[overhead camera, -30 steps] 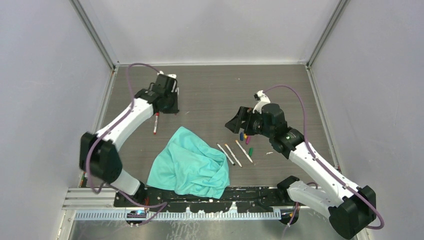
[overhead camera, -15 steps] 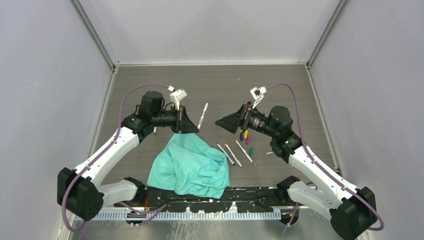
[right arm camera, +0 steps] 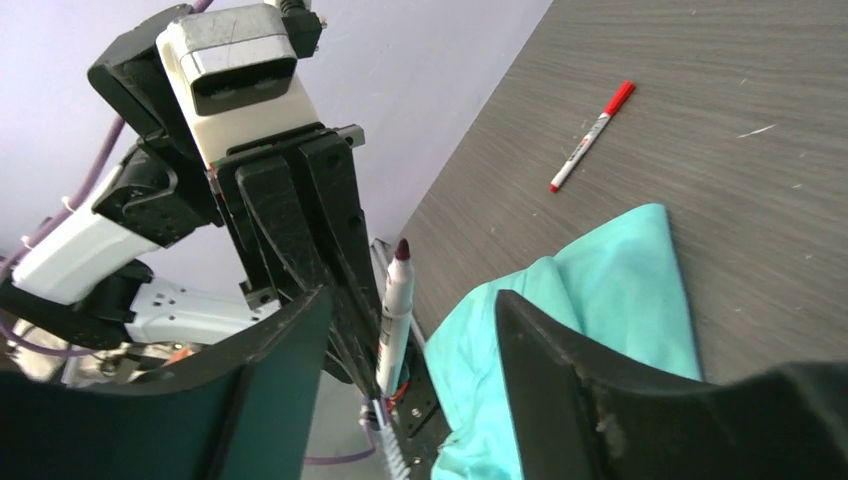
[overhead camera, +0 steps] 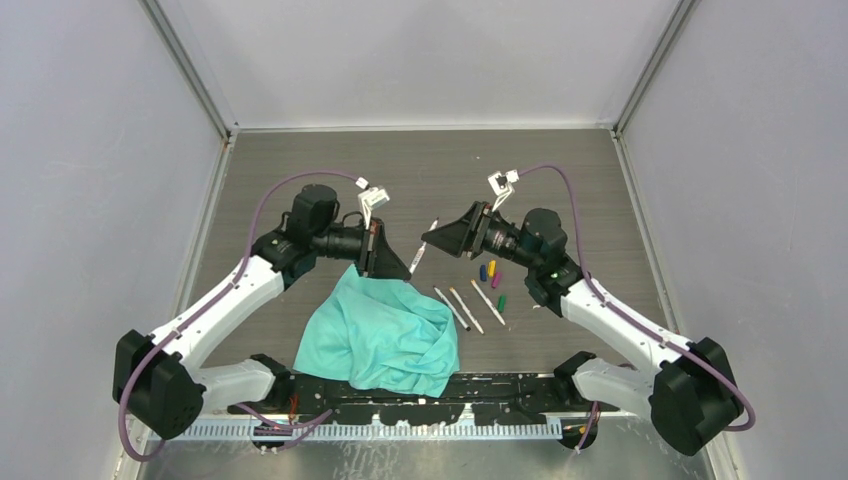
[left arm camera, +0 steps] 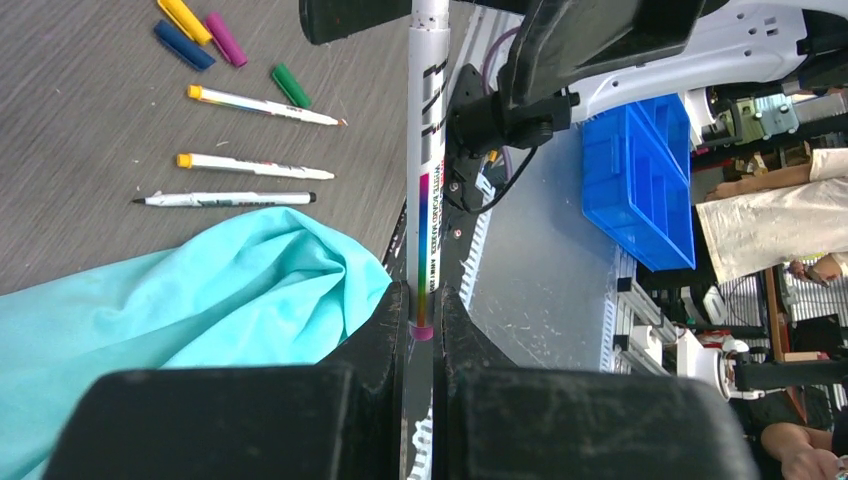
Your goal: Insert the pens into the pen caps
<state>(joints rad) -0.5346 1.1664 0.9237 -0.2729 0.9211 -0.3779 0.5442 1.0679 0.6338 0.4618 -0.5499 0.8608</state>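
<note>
Left gripper (left arm camera: 421,318) is clamped tight on the magenta tail of a thin white-barrelled marker pen (left arm camera: 430,150). It points the pen toward 1 o'clock in the top view, so the dark maroon tip is offered across the gap. Right gripper (right arm camera: 408,305) stands wide and carries nothing, with one finger either side of that tip and neither touching it. I read this as a hand-over or re-grip, since no cap is up here to push on.

At 6 o'clock on the grey wood-grain table (overhead camera: 420,170) the crumpled teal cloth (overhead camera: 380,335) sits in a heap, clear of the working line. Three loose white pens (overhead camera: 466,310) lie side by side at the cloth's 3 o'clock, tips uncovered, within easy reach of my right arm. One pen wearing a red cap (right arm camera: 590,135) lies apart at the cloth's 12 o'clock in the right wrist view; I count it done. Four stubby plastic caps cluster at 1 o'clock of the loose pens: blue (overhead camera: 483,272), yellow (overhead camera: 491,266), purple (overhead camera: 495,281) and green (overhead camera: 501,300).
</note>
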